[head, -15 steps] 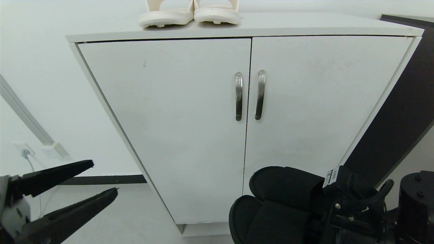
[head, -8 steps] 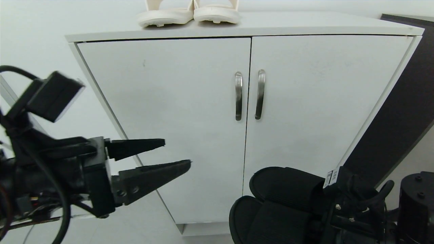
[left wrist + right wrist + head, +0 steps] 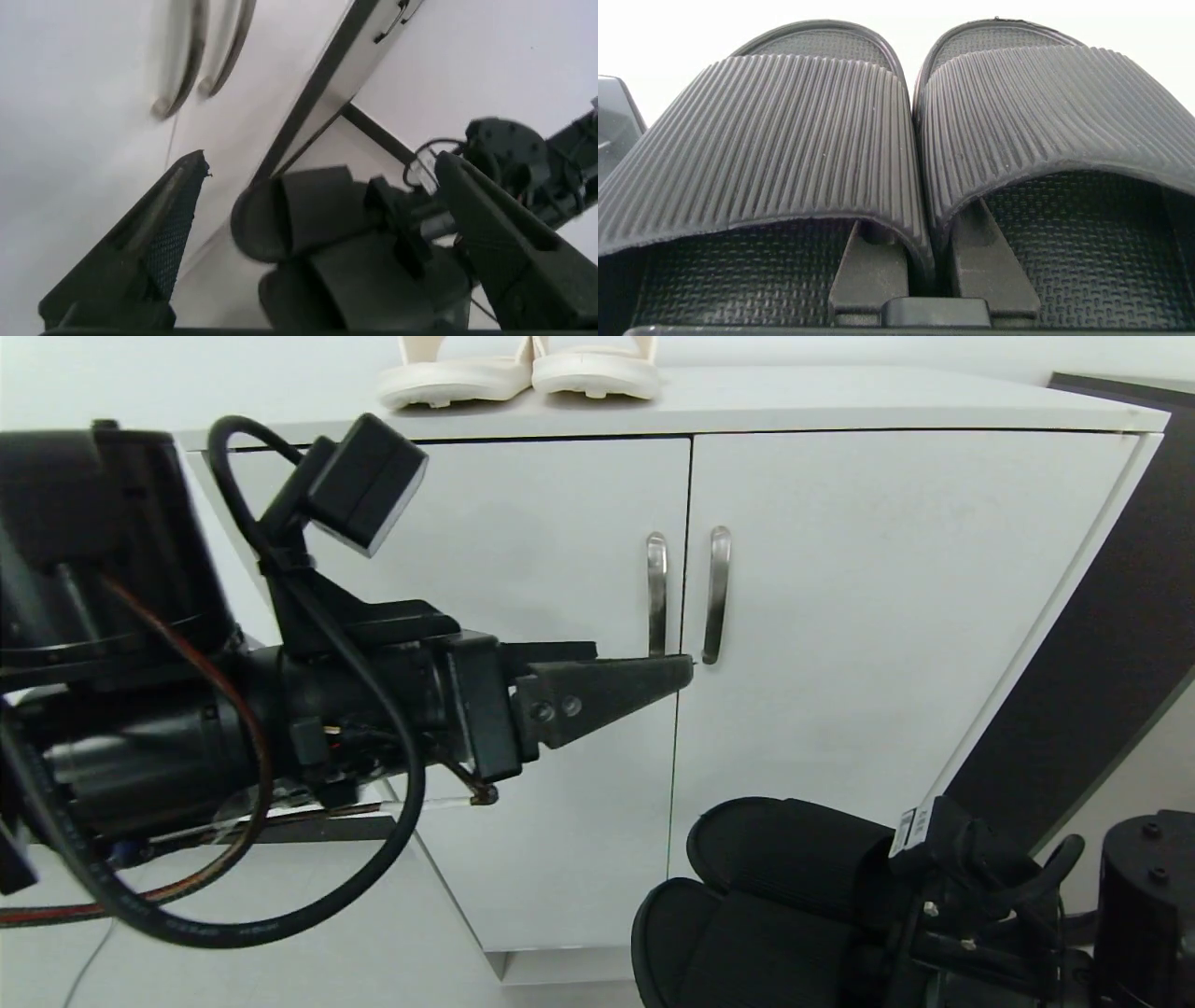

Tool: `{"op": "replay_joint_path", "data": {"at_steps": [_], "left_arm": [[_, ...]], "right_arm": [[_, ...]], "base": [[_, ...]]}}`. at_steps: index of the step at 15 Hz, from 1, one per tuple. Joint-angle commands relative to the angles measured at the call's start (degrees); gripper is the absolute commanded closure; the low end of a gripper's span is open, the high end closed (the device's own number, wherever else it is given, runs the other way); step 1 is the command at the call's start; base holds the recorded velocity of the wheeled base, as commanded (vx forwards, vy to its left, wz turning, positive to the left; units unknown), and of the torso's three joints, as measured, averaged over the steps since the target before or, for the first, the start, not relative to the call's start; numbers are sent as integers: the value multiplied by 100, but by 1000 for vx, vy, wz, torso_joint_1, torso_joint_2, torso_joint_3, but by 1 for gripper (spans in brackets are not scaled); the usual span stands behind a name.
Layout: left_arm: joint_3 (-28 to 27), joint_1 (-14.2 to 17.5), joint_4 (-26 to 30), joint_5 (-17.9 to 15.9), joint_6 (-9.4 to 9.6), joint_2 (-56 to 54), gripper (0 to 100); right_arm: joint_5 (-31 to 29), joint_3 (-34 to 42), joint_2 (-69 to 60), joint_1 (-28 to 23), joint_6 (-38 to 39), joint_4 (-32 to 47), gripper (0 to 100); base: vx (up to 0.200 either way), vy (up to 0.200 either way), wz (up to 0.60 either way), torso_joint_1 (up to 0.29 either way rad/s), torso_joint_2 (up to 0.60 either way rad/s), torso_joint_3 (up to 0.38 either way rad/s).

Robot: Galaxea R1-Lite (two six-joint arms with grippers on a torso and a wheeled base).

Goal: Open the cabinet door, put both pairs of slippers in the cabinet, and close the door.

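Head view: my left gripper [image 3: 644,665] lies in from nine o'clock, its tip near the lower ends of the brushed-metal handles [image 3: 657,588] on the closed white two-door cabinet [image 3: 887,616]; cream foam slippers [image 3: 518,373] sit on top at twelve o'clock; black ribbed slippers [image 3: 775,887] are at five o'clock.
Left wrist view: fingers [image 3: 159,252] stand wide apart.
Right wrist view: my right gripper [image 3: 929,280] is clamped on the black pair's inner walls.

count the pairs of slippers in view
2. Cream pair on the cabinet top; black pair held in the right gripper, low before the right door. The shut cabinet may hide more.
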Motion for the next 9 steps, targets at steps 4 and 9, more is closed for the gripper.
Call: {"op": "replay_joint_path", "data": {"at_steps": [4, 9], "left_arm": [[-895, -634, -12, 131, -311, 873, 0], [-1555, -625, -21, 684, -285, 1383, 0]], "right_arm": [[1, 29, -32, 5, -13, -3, 100], [1, 29, -14, 5, -22, -3, 100]], "base": [[0, 0, 0, 0, 0, 0], [0, 0, 0, 0, 0, 0]]}}
